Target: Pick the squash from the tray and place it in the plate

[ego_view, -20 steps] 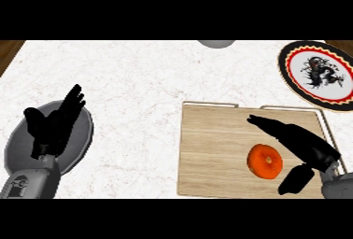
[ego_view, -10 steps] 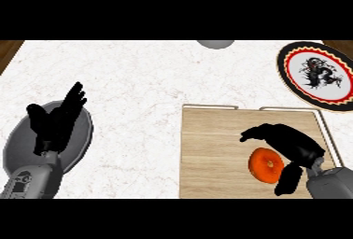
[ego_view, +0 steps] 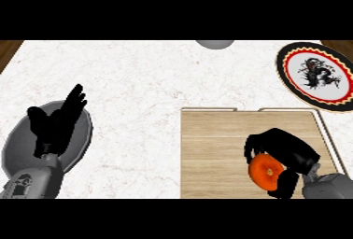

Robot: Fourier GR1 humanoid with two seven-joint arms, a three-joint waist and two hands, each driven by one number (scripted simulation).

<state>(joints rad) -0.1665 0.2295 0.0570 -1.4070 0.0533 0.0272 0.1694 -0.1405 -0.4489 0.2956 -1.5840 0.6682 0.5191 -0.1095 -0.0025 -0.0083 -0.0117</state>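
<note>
Your squash point(ego_view: 264, 170) is a small, round, bright orange thing with a darker dimple near its middle. It lies on the wooden tray point(ego_view: 214, 154), toward the tray's 4 o'clock corner. Your right hand point(ego_view: 289, 150) is over it, fingers curled down at the squash's 11 o'clock side and thumb at its 5 o'clock side, so the hand is closed around it; you cannot tell whether the squash is lifted off the wood.

The tray's raised rim runs along its 12 o'clock and 3 o'clock edges, with a gap in the 12 o'clock rim. The plate point(ego_view: 318, 74), round with a red and black patterned border and a dark figure on white, sits at 1 o'clock from the tray, very close to its corner and partly cut by the view's right edge. Only a little bare marble surface point(ego_view: 138, 79) lies between tray and plate.

Your left hand point(ego_view: 55, 123) rests open, fingers straight, at 9 o'clock above a grey pan point(ego_view: 81, 140). A grey round object point(ego_view: 214, 44) shows at 12 o'clock.
</note>
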